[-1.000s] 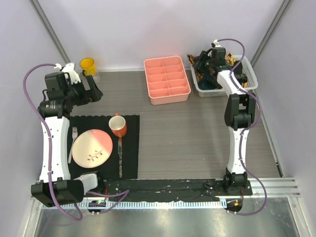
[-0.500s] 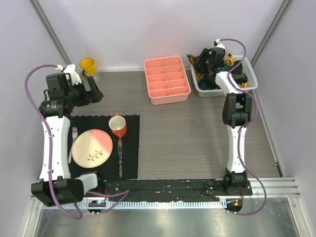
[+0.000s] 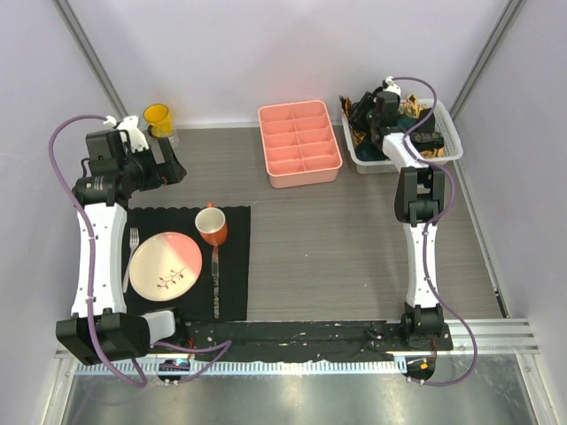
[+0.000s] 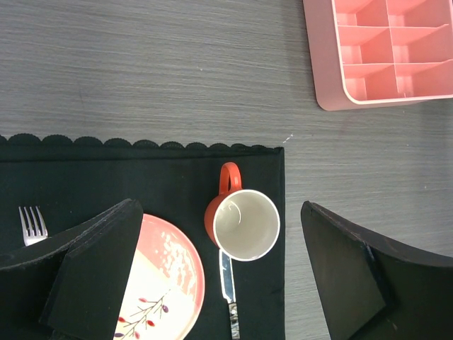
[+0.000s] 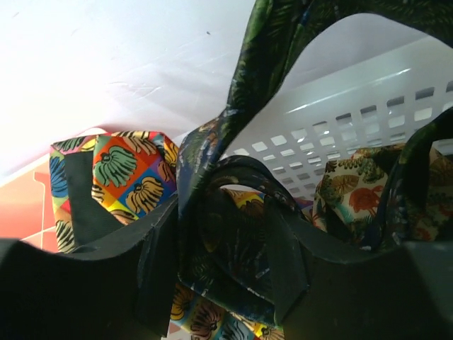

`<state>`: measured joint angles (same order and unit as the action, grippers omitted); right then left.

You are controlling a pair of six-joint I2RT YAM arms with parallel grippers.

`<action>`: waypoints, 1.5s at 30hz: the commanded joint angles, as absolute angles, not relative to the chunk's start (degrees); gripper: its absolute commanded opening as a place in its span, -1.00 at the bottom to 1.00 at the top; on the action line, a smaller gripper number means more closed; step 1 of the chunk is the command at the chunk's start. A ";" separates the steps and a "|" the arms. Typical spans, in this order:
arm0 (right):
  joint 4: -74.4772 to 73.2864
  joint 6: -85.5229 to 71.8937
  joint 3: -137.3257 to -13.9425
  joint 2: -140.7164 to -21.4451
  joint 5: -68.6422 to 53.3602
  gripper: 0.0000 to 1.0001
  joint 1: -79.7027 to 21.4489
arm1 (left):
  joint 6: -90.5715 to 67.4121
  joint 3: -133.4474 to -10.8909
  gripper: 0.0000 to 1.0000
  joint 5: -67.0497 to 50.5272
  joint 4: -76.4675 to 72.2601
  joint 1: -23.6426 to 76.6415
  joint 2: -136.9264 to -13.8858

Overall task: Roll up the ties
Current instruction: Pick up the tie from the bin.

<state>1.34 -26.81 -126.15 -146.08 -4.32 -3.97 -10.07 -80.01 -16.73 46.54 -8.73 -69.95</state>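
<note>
Several patterned ties (image 3: 356, 133) lie heaped in a white basket (image 3: 448, 142) at the back right. My right gripper (image 3: 368, 110) is down in that basket. In the right wrist view its jaws (image 5: 223, 269) are closing on a looped dark tie with a small leafy pattern (image 5: 233, 241). A bright squared tie (image 5: 127, 170) lies to the left and a cream leaf-print tie (image 5: 354, 191) to the right, against the basket wall (image 5: 340, 120). My left gripper (image 3: 173, 165) is open and empty, high above the placemat; its jaws (image 4: 219, 212) stand wide apart.
A pink compartment tray (image 3: 299, 142) stands at the back centre, and also shows in the left wrist view (image 4: 389, 49). A black placemat (image 3: 235, 266) holds a pink plate (image 3: 165, 266), an orange mug (image 3: 211, 227), a fork and a knife. A yellow cup (image 3: 158, 115) stands at the back left.
My right gripper has moved a little lower within the basket, the arm stretching further. The left arm has barely shifted.
</note>
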 commanded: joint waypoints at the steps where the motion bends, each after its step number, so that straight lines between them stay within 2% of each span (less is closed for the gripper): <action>1: 5.53 -27.07 -129.90 -146.51 -4.30 0.06 -4.04 | -9.32 -81.04 0.99 -17.49 45.88 -8.88 -69.78; 7: 7.82 -25.67 -130.43 -146.25 -6.06 -0.14 -4.04 | -9.49 -81.04 0.99 -17.84 45.97 -8.88 -70.22; 8: 8.61 -25.40 -130.43 -146.08 -6.24 -0.27 -3.96 | -9.49 -81.12 0.99 -17.84 45.97 -8.88 -70.31; 10: 9.40 -25.31 -130.52 -146.07 -6.42 -0.39 -3.69 | -9.32 -81.47 0.99 -17.75 46.14 -8.88 -70.49; 11: 10.01 -25.05 -130.60 -145.90 -6.42 -0.56 -3.69 | -9.23 -81.65 0.99 -17.67 46.23 -8.79 -70.58; 16: 10.37 -24.61 -131.39 -145.99 -6.24 -0.98 -3.08 | -9.14 -82.79 1.00 -17.75 46.84 -8.96 -70.93; 20: 10.46 -25.92 -131.13 -145.46 -7.99 -0.99 -2.03 | -8.70 -83.58 0.99 -18.02 47.37 -8.79 -71.37; 24: 11.42 -29.44 -129.64 -141.43 -18.15 -0.99 0.51 | -8.18 -84.55 1.00 -18.89 47.90 -8.79 -71.02; 31: 9.41 -29.71 -126.74 -126.41 -32.24 -0.99 4.13 | -7.91 -85.17 0.99 -19.86 47.46 -8.88 -68.38; 40: 3.87 -33.04 -132.97 -113.83 -36.91 -0.99 8.52 | -6.59 -85.08 0.99 -15.22 47.28 -8.88 -63.55; 45: 3.60 -34.71 -131.84 -104.70 -37.70 -0.99 9.49 | -5.63 -85.69 0.99 -14.50 47.11 -8.88 -60.21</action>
